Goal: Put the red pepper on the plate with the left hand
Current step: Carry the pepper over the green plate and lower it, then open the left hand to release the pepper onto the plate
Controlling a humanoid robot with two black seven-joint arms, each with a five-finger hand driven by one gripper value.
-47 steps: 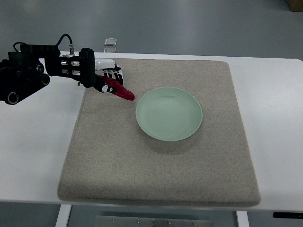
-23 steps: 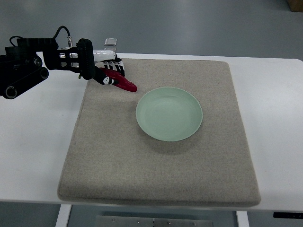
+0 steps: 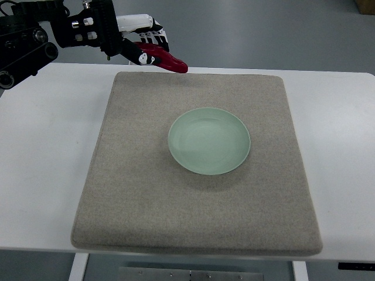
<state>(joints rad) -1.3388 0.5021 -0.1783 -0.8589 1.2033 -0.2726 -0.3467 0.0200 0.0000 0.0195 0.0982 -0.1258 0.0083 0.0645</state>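
My left hand [image 3: 146, 47] comes in from the upper left and is shut on a red pepper [image 3: 166, 60]. The pepper's tip points right and sticks out past the fingers, raised above the far edge of the mat. The pale green plate [image 3: 209, 140] lies empty on the mat's middle, to the lower right of the hand and apart from it. My right arm is out of view.
A grey-beige mat [image 3: 135, 193] covers most of the white table [image 3: 41, 175]. Grey floor lies beyond the table's far edge.
My left hand has lifted the pepper off the mat and carried it up and to the right, higher above the table's far edge. The plate has not moved.
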